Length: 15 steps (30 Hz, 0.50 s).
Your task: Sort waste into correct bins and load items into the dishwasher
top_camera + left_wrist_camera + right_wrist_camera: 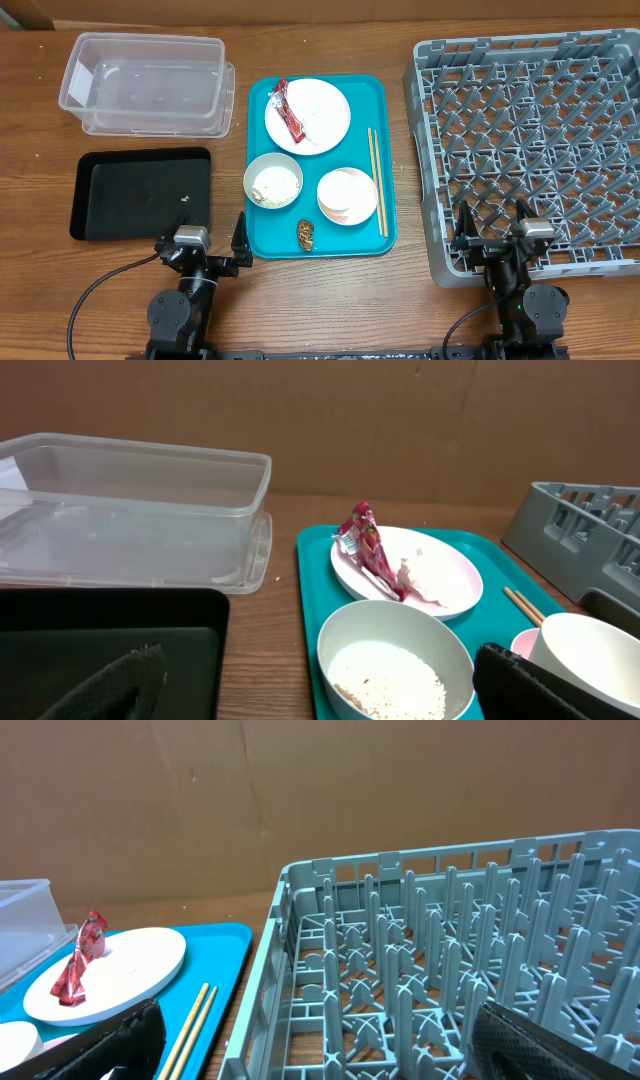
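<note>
A teal tray (385, 150) holds a white plate (322, 112) with a red-and-white wrapper (287, 112), a bowl of white rice (273, 181), a pinkish bowl (347, 195), a brown food lump (305, 233) and wooden chopsticks (377, 180). The clear tub (145, 82) and black tray (140, 192) lie to the left, the grey dish rack (535, 140) to the right. My left gripper (203, 243) is open and empty at the front edge, between the black tray and teal tray. My right gripper (493, 227) is open and empty over the rack's front edge.
A cardboard wall (330, 410) stands behind the table. In the left wrist view the rice bowl (393, 660), the wrapper (368, 545) and the tub (130, 510) are ahead. The right wrist view shows rack pegs (440, 970) and chopsticks (192, 1025).
</note>
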Available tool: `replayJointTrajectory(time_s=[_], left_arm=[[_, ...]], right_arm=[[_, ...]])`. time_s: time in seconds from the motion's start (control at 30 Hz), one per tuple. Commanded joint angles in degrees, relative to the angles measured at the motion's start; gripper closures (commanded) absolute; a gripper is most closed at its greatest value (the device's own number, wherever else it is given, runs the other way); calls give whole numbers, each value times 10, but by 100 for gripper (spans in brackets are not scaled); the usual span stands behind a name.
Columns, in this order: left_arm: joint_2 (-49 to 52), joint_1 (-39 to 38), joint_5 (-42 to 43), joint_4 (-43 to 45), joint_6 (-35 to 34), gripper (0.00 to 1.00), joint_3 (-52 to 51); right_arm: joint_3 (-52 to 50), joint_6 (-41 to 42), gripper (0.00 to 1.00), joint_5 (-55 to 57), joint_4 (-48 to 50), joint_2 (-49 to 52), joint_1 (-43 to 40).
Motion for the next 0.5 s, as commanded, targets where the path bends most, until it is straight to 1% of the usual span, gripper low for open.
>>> replayJointTrajectory(time_s=[0.0,0.17,0.3,0.4,0.47], left_arm=[[-7,-2,-3,1,9,0,-3],[-7,-2,1,2,5,0,-3],[-7,-2,1,2,-20,0,-3],[-7,-2,-1,0,-21,0,-3],[-6,-2,-1,-1,-41,0,-2]], right_arm=[[-6,-4,0,3,3,-3,4],[-6,-4,0,3,3,-3,4],[-6,-4,0,3,3,-3,4],[-6,-4,0,3,3,-3,4],[-6,-4,0,3,3,-3,4]])
